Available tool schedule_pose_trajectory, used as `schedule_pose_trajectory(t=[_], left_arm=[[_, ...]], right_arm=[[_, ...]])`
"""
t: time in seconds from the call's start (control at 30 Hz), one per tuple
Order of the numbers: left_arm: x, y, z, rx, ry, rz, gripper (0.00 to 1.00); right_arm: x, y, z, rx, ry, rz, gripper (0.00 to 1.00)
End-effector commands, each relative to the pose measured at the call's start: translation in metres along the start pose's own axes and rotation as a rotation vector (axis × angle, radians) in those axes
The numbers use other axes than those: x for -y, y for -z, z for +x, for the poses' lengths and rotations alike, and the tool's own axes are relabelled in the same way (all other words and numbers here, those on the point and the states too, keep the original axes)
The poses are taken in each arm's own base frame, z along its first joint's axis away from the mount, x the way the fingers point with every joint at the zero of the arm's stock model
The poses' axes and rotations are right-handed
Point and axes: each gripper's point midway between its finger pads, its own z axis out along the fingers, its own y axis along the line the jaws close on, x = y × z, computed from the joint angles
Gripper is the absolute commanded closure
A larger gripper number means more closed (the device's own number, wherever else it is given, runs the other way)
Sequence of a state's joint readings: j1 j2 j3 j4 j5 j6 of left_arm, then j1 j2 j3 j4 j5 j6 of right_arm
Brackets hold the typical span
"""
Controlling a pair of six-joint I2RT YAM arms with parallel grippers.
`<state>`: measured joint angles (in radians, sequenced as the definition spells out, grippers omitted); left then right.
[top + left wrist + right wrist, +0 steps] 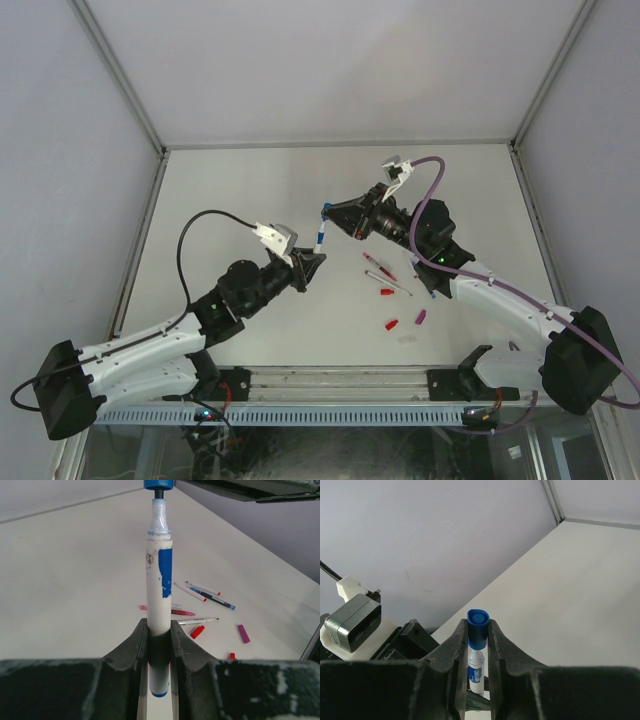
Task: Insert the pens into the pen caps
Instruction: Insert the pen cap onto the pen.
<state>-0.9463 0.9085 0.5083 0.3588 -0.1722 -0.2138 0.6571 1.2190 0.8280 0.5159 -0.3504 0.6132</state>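
Now our left gripper [159,630] is clamped on the lower barrel of the blue pen [160,595], and we hold it raised above the table [75,580]. Its dark nib sits right at the mouth of the blue cap [478,630], which our right gripper [478,624] pinches in line with it. We see a whitish barrel, a scuffed blue label and a clear, blue-stained collar. Other pens [210,596], two red caps [197,631] and a magenta cap [243,633] lie loose below.
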Motion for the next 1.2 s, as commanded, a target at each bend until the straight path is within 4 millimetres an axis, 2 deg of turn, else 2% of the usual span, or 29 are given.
schedule_pose_trajectory(t=[0.0, 0.63, 0.97, 1.17], left_arm=[[0.004, 0.000, -0.016, 0.061, -0.014, 0.015, 1.00], [0.001, 0.000, -0.016, 0.063, -0.016, 0.002, 1.00], [-0.001, 0.001, -0.017, 0.064, -0.015, -0.009, 1.00], [-0.001, 0.002, -0.018, 0.066, -0.015, -0.011, 1.00]], right_arm=[[-0.020, 0.002, -0.016, 0.036, 0.015, -0.059, 1.00], [-0.011, 0.003, 0.024, -0.031, -0.040, -0.044, 1.00], [-0.016, 0.004, 0.042, -0.055, -0.057, -0.070, 1.00], [-0.016, 0.007, 0.045, -0.046, -0.025, -0.066, 0.93]])
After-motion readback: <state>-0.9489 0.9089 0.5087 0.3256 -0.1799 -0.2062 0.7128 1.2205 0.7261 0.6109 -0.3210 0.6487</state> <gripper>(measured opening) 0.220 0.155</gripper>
